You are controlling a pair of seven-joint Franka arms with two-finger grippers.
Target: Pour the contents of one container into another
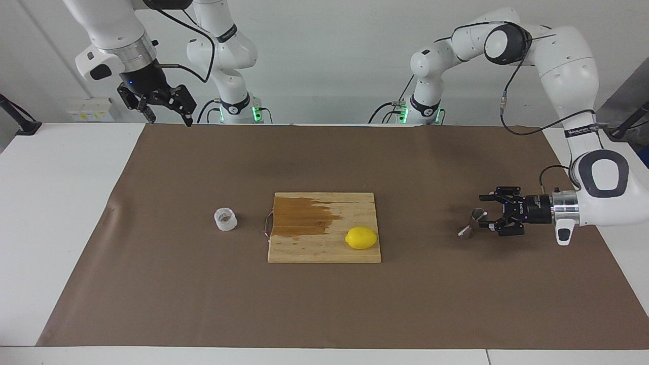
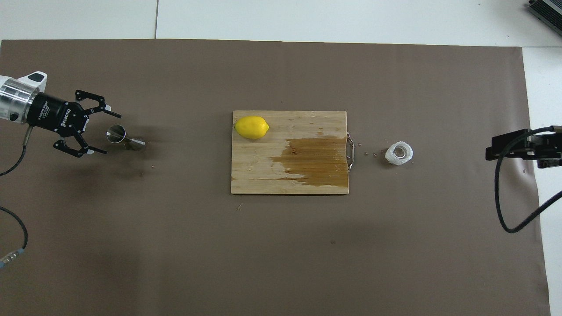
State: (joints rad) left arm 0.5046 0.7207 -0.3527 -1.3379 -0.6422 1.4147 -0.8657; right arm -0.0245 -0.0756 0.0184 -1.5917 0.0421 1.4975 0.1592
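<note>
- Left pincer (image 1: 485, 218), fingers spread, low over the brown mat (image 1: 324, 304) at the left arm's end of the worktop (image 1: 61, 228), pointing sideways at the jigger (image 1: 471, 223).
- Steel jigger stands upright on the mat, one cone mouth facing up, just in front of the fingertips; not gripped. Contact can't be confirmed.
- Clear cup (image 1: 225, 219) stands upright on the mat, toward the right arm's end, just beside the cutting board's (image 1: 324, 248) handle (image 1: 267, 225). A few droplets sit on the mat between handle and cup.
- Cutting board sits mid-mat, with a dark wet patch (image 1: 304, 217) across the part nearest the cup.
- Lemon (image 1: 361, 238) rests on the board, in the corner farther from the robots and toward the left arm's end.
- Right pincer (image 1: 167, 114), fingers spread, nothing held, waits high up over the mat's edge near its own base.
</note>
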